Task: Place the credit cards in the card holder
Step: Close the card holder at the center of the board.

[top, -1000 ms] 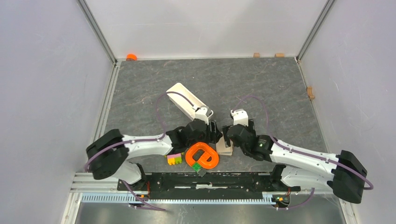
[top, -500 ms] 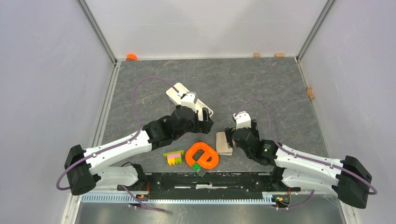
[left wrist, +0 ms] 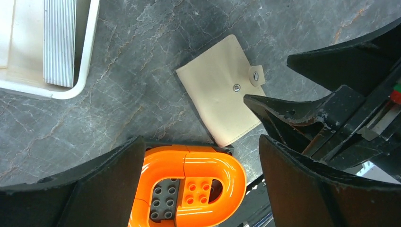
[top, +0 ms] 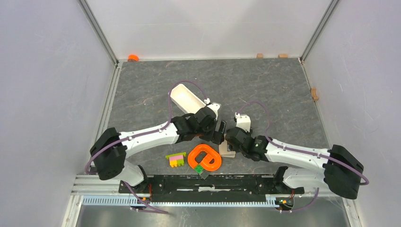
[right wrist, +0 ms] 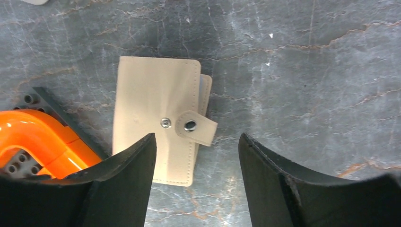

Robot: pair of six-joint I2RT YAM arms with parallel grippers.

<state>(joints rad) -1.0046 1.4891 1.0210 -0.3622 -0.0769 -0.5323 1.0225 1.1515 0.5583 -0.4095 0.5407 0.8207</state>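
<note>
Our left gripper [left wrist: 199, 142] and right gripper [right wrist: 196, 139] both hover spread and empty over the small beige leather-like card holder [right wrist: 158, 125]. It lies folded, tab unfastened, at two o'clock from the orange plastic loop toy [left wrist: 189, 156]. No credit cards show; whether they are inside, we cannot tell.

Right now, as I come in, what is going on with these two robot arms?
Both arms lean in over the small beige leather-like card holder, which lies folded on the grey stone-patterned table beside an orange plastic toy loop. The left gripper and the right gripper hover above it, both open and empty. Its clasp tab looks unfastened. No loose credit card shows in any view.
</note>
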